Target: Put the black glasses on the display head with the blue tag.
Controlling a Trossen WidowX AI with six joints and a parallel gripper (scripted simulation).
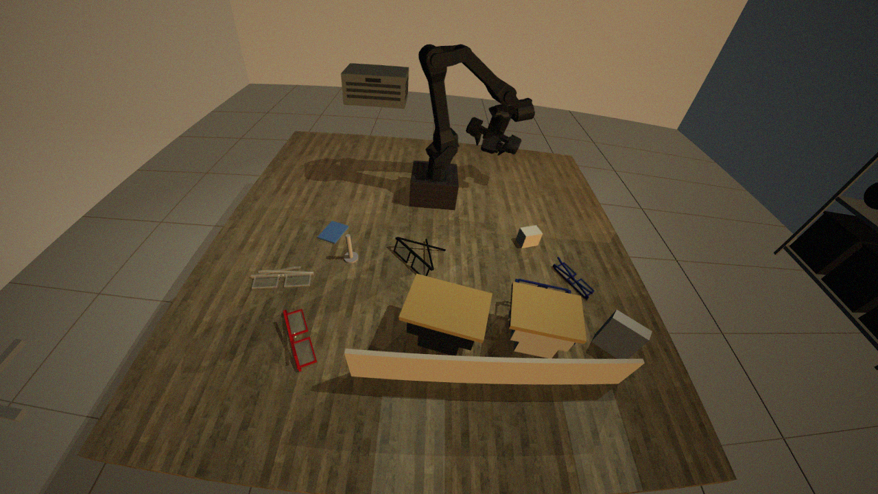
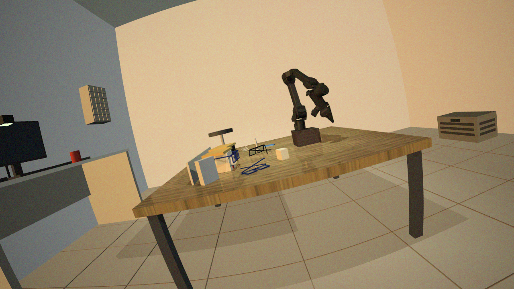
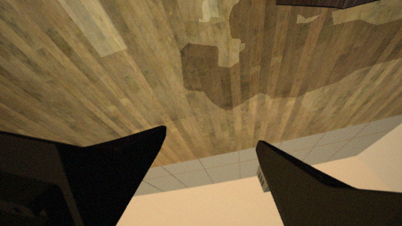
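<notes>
Black glasses (image 1: 416,253) (image 2: 257,149): located on the table, separate from both display heads

Directions refer to the top view. The black glasses are on the wooden table (image 1: 460,429) (image 2: 359,158) (image 3: 141,78), between the robot's base block (image 1: 433,191) (image 2: 305,137) and the left display head (image 1: 445,307). The temples cross each other in this view. The gripper does not touch the glasses.

The gripper (image 1: 489,147) (image 2: 323,117) (image 3: 211,137) is raised over the far right part of the table. Its fingers are wide apart, with nothing between them.

The two yellow-topped display heads stand side by side at the near side. The left unit has a dark body; the right display head (image 1: 548,310) has a beige body. Dark blue glasses (image 1: 543,285) are at its far face. Which head carries the blue tag cannot be told. A long upright panel (image 1: 491,368) stands on the near side of both heads.

A second blue pair (image 1: 572,278) (image 2: 255,168) lies to the right, between a cream block (image 1: 529,236) (image 2: 282,153) and a grey block (image 1: 621,335). To the left are a flat blue square (image 1: 333,232) (image 2: 270,145), a small peg stand (image 1: 350,245), pale-framed glasses (image 1: 282,278) and, nearer, red-framed glasses (image 1: 293,337).
</notes>
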